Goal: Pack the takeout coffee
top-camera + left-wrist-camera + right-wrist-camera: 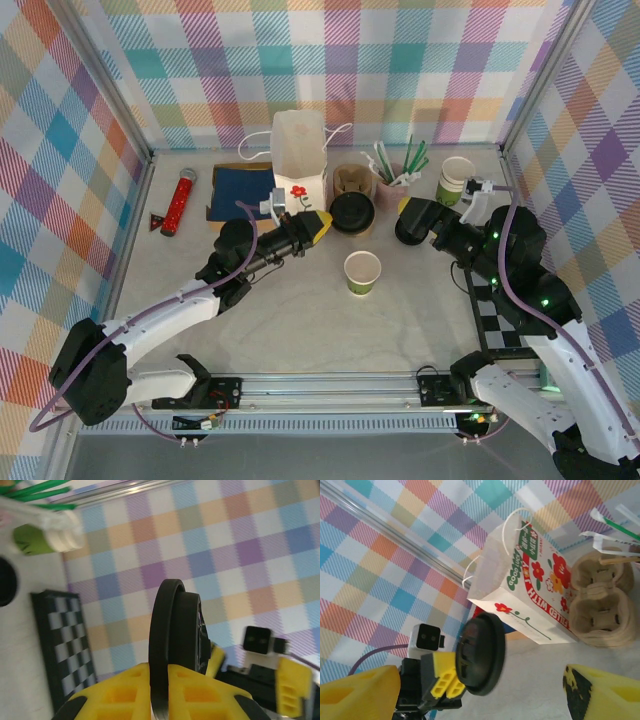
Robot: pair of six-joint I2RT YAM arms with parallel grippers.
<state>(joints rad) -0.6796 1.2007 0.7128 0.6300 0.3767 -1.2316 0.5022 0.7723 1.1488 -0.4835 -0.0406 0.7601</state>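
Observation:
The takeout coffee cup (362,272), green with a cream upper band, stands open-topped mid-table. Its round black lid (352,213) is off the cup and held level above the table, behind the cup. My left gripper (326,223) is shut on it. In the left wrist view the lid (172,640) sits edge-on between the yellow fingers (120,695). My right gripper (406,219) hovers just right of the lid, open with nothing between its fingers (605,692). The right wrist view faces the lid (482,652) and the left gripper (445,680) holding it.
Along the back stand a flowered paper bag (299,160), a brown pulp carrier (352,182), a cup of straws (395,175) and a stack of lidless cups (457,180). A blue pad (240,190) and a red tube (180,200) lie left. A checkered board (510,320) lies right.

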